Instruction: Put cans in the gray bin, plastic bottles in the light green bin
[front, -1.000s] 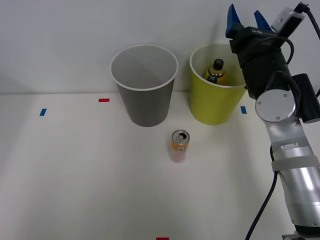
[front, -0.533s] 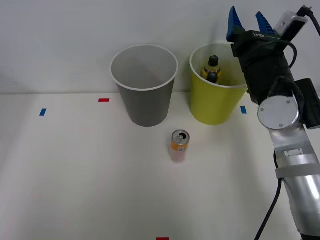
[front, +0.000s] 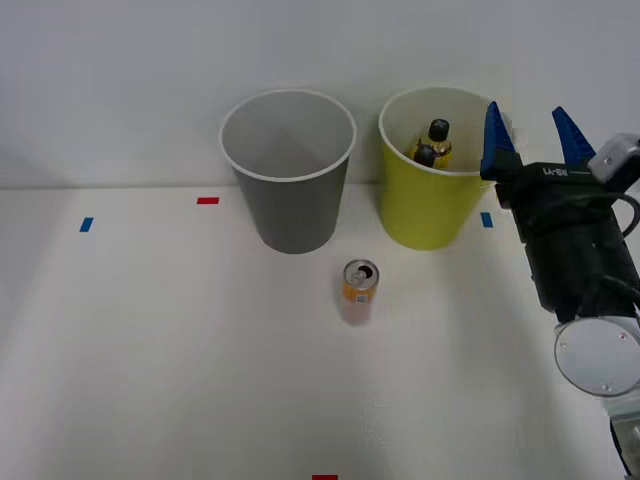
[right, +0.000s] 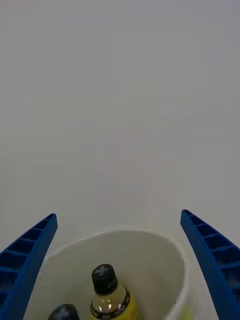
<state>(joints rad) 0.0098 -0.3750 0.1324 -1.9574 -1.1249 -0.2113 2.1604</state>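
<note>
Orange can (front: 360, 284) upright on table — silver top, tab showing.

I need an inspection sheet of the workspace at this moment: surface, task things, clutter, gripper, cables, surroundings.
Surface: white table with small red and blue tape marks.
Job's things: orange can upright on the table, in front of both bins; gray bin with nothing seen inside; light green bin holding two black-capped plastic bottles.
Clutter: nothing seen.
Grippers: right gripper open, holding nothing, beside the light green bin.
Cables: black cable along the right arm.
Surroundings: plain white wall.
</note>
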